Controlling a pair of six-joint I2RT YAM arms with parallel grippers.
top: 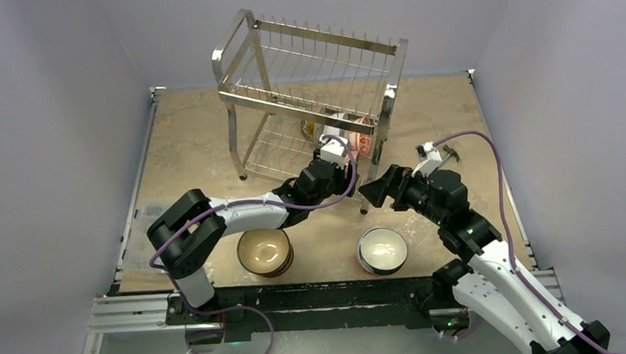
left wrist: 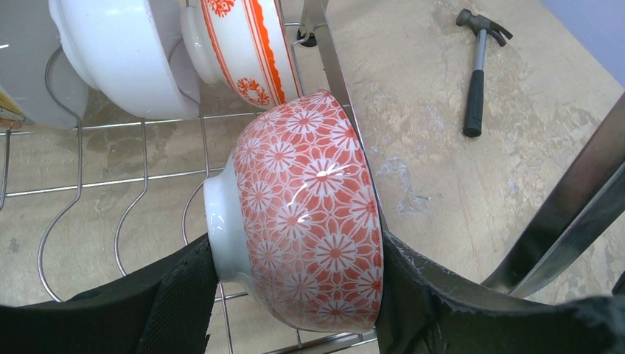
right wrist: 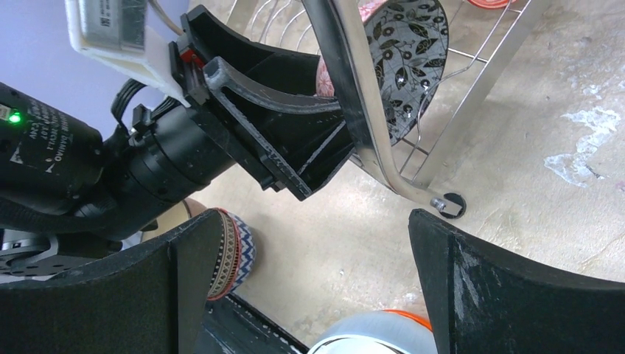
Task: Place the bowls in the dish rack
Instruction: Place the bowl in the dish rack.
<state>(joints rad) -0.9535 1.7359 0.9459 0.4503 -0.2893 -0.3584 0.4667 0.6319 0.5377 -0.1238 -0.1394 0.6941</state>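
Left wrist view: the left pincer [left wrist: 298, 299] grips a red-and-white flower-patterned ceramic bowl [left wrist: 309, 214] on edge, over the lower wires of the shiny chrome wire dish rack [left wrist: 110, 125]. This looks like the placing step. Next, seat it in a slot and release. The right pincer [right wrist: 317, 251] gapes empty.

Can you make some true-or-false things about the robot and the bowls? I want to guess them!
1. The left gripper holds a red flowery bowl. True.
2. The right gripper holds a bowl too. False: it is open and empty.
3. A hammer lies on the table. True.
4. Every bowl is in the dish rack. False: a tan bowl and a white bowl sit on the table by the arm bases.
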